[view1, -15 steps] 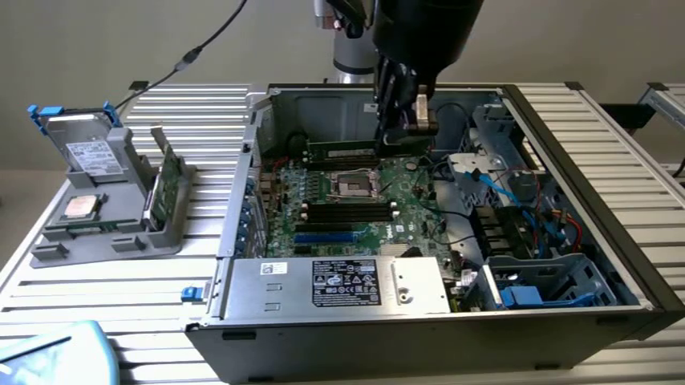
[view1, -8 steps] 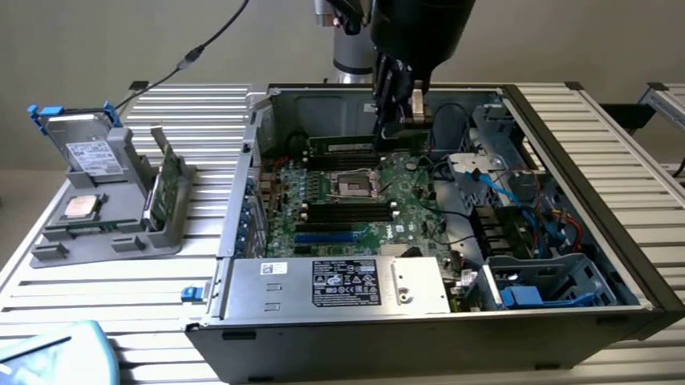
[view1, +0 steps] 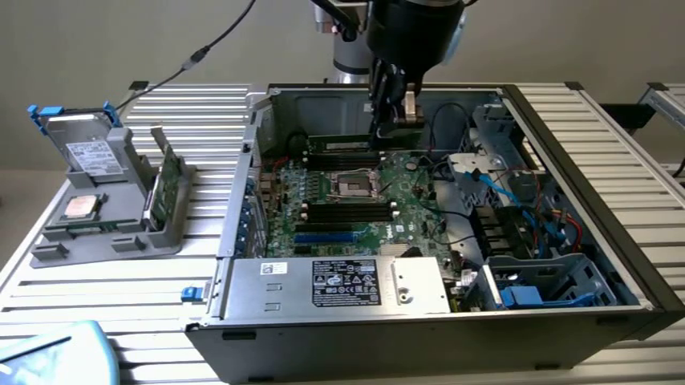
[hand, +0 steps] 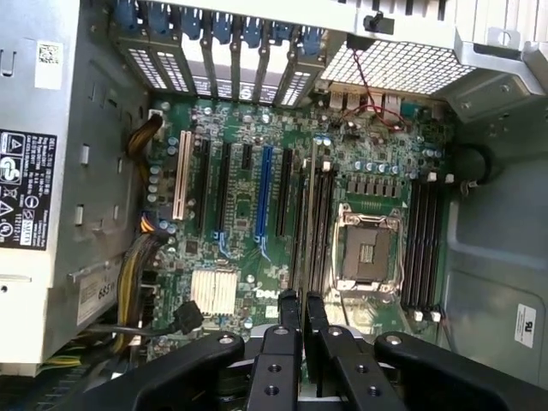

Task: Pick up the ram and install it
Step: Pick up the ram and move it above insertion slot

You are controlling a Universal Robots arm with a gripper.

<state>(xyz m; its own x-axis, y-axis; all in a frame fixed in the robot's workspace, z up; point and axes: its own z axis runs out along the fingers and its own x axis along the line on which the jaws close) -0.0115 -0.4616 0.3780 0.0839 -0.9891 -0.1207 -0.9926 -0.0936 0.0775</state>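
My gripper [view1: 392, 128] hangs inside the open computer case [view1: 599, 160], over the motherboard [view1: 364, 200]. Its fingers are shut on one end of the ram [view1: 342, 143], a thin dark-green stick that reaches from the fingertips toward the exterior view's left. It appears level by the far memory slots [view1: 342, 158], beyond the empty processor socket [view1: 355, 184]. In the wrist view the ram [hand: 306, 214] is seen edge-on, running away from the gripper [hand: 301, 301] along the black memory slots [hand: 321, 223]. I cannot tell whether it touches a slot.
A grey holder [view1: 64, 245] at the exterior view's left carries a hard drive [view1: 95, 152], a square processor chip [view1: 83, 207] and an upright, broader green board [view1: 166, 188]. The power supply [view1: 332, 282] fills the case front. Cables and drive cages [view1: 535, 273] crowd the right.
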